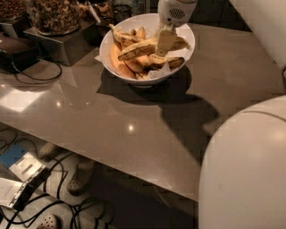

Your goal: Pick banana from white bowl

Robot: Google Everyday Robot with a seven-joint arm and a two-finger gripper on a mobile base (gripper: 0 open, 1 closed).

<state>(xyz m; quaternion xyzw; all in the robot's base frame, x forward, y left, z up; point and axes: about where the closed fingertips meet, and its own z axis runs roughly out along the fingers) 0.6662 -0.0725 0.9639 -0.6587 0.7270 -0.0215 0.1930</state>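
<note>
Over white bowl, hand clamped on banana; other bananas, crumpled paper inside.

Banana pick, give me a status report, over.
Copy: hand down over the white bowl, at the banana. Banana on top of the pile, in the bowl. Crowded by other bananas underneath.

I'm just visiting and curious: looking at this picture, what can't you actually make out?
Camera view:
The part of the banana that the gripper, above the white bowl, has hold of: the fingers cover it.
The bowl's bottom: hidden under other bananas.
Right side of the table: blocked by the robot's arm.
The jars, top left: cut by the edge.
</note>
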